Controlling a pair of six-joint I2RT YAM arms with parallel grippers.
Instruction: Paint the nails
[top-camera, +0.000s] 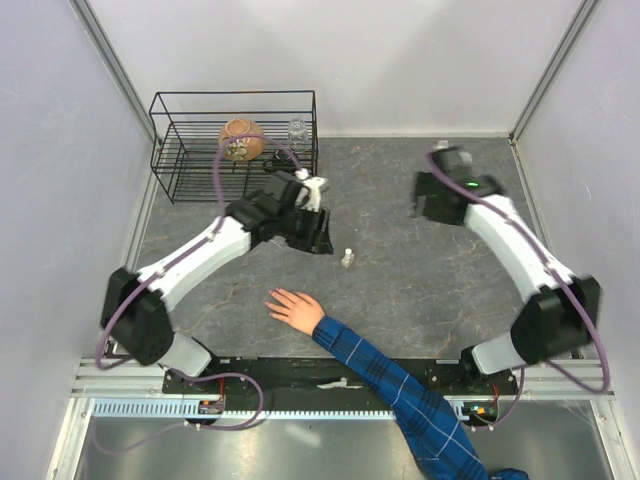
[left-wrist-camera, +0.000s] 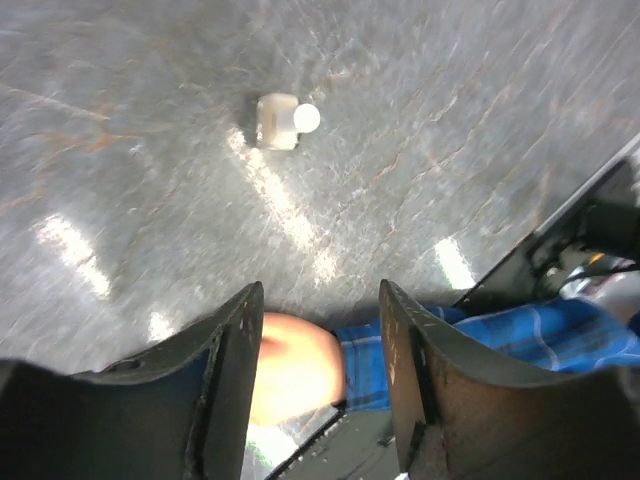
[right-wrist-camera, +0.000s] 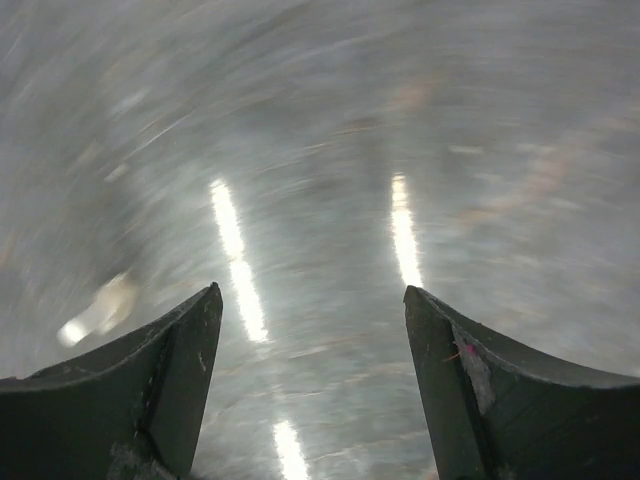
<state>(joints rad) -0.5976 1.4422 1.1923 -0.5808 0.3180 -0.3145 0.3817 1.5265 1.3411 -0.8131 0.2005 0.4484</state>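
Plainly, neither arm holds anything. The left gripper (top-camera: 318, 238) hangs with its fingers spread apart and nothing between them, and in its wrist view we see the hand (left-wrist-camera: 296, 366) through that gap. The right gripper (top-camera: 430, 203) is likewise spread wide over bare table (top-camera: 420, 290), well apart from everything. The hand lies flat, palm down, near the front edge between the two bases, its blue plaid sleeve (top-camera: 400, 385) running off toward the near right. The nails (top-camera: 274, 299) at its fingertips are too small for us to make out. The small bottle (top-camera: 347, 259) with a white cap stands upright just right of the left gripper and beyond the hand, near both. The cap is on and we see no brush out, so we judge the painting not yet begun. The first danger is the bottle: it looks light and narrow, and a finger coming in off-centre could tip it or skid it toward the hand. Uncapping will likely need both grippers, and a weak hold on the glass could let it twist or spill. The graver worry is the person, since the left gripper hangs near bare skin and a low or hasty descent could strike it. The right wrist view is badly smeared, so we would not trust it for fine aiming. The wire basket (top-camera: 235, 140) at the far left matters little, we think.
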